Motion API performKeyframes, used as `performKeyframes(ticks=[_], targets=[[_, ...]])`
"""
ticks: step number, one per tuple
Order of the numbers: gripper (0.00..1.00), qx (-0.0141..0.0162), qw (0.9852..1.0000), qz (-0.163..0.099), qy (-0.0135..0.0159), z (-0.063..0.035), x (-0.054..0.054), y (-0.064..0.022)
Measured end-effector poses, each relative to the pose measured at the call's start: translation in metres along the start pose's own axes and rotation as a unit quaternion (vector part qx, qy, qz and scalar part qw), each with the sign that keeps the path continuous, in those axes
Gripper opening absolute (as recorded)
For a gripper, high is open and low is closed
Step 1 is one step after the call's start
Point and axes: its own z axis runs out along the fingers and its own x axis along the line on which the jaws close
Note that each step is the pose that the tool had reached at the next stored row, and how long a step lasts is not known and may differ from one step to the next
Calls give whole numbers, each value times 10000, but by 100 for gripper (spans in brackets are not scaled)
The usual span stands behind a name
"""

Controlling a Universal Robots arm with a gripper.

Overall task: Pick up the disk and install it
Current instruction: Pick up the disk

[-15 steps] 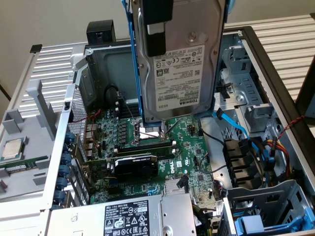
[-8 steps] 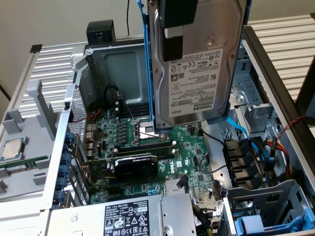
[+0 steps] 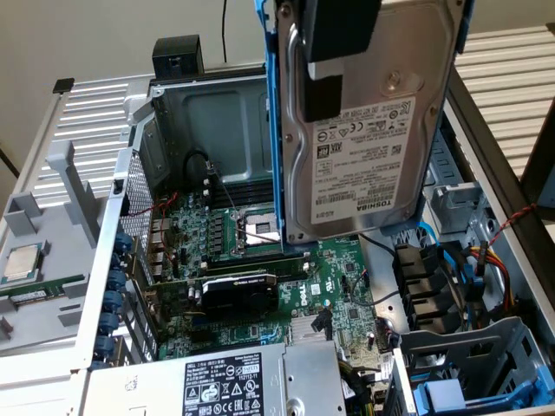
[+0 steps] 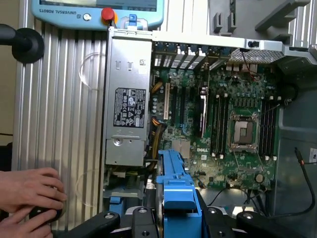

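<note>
A ribbed aluminium table (image 4: pixel 59 124) carries the open computer case (image 3: pixel 217 113), with a grey plastic shroud (image 3: pixel 52 217) beside it and a teach pendant (image 4: pixel 94 12) near its power-supply end

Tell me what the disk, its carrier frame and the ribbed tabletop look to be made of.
The disk: silver-grey metal casing with a dull, cast-looking sheen; its white label looks like printed paper or film. The carrier frame: blue plastic, judging by the uniform matte colour and moulded edges. The ribbed tabletop: probably aluminium, pale silver with straight extruded-looking grooves and soft reflections.
</note>
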Motion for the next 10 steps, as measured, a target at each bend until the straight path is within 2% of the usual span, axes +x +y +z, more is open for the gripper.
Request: performKeyframes(ticks=[10], targets=[[37, 0, 10000, 0, -4, -39, 261, -122]])
